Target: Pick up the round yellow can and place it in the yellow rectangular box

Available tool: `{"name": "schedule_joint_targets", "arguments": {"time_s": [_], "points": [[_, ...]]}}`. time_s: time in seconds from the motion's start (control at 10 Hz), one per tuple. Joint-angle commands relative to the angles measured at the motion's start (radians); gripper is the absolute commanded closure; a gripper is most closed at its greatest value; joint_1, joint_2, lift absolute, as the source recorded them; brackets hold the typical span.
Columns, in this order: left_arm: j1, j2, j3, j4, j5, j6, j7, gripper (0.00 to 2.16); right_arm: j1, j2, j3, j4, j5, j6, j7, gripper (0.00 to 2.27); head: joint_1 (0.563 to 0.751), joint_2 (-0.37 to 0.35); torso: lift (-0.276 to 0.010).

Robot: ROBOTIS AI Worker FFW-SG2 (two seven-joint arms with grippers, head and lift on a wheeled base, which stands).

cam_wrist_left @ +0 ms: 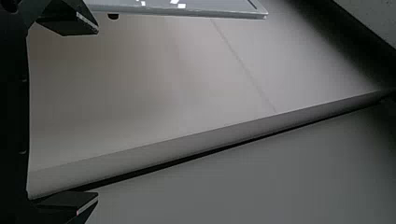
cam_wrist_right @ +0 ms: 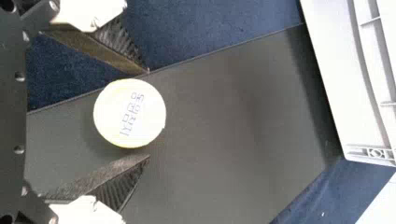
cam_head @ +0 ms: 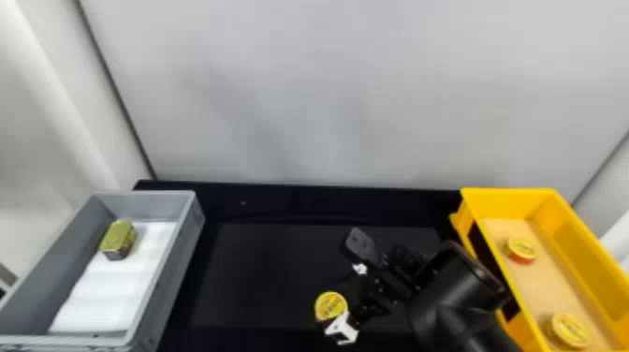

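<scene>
In the head view, my right gripper (cam_head: 336, 298) is low at centre-right, at the round yellow can (cam_head: 331, 305) over the dark mat. The right wrist view shows the can's pale printed lid (cam_wrist_right: 130, 113) between the two spread fingers of my right gripper (cam_wrist_right: 149, 114), its edge close to both; touch cannot be told. At the right of the head view is the yellow rectangular box (cam_head: 508, 199), holding two round yellow cans, one far (cam_head: 520, 249) and one near (cam_head: 568, 330). My left gripper (cam_wrist_left: 98, 114) stands open with nothing between its fingers, beside a pale panel.
On the left stands a grey bin (cam_head: 180, 262) with a white liner and a gold-green rectangular can (cam_head: 118, 238). Between bin and box lies a dark mat (cam_head: 262, 276); a pale wall (cam_head: 304, 93) rises behind. The right forearm (cam_head: 461, 290) reaches close to the yellow box's side.
</scene>
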Motion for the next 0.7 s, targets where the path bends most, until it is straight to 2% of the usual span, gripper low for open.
{"name": "schedule_joint_targets", "arguments": {"time_s": [0.0,0.1,0.6], "points": [[0.001,-0.004,0.006,0.000,0.001,0.000,0.000,0.04,0.001,0.000,0.000,-0.003,-0.001,0.000,-0.006,0.34,0.686,0.014,-0.055],[0.001,-0.004,0.008,0.000,0.001,0.000,0.000,0.04,0.001,0.000,-0.001,-0.003,-0.006,0.000,-0.010,0.48,0.686,0.014,-0.055],[0.002,-0.004,0.009,0.000,0.001,0.000,0.000,0.04,0.006,0.000,-0.007,-0.023,-0.020,0.001,-0.035,0.74,0.686,0.014,-0.055]]}}
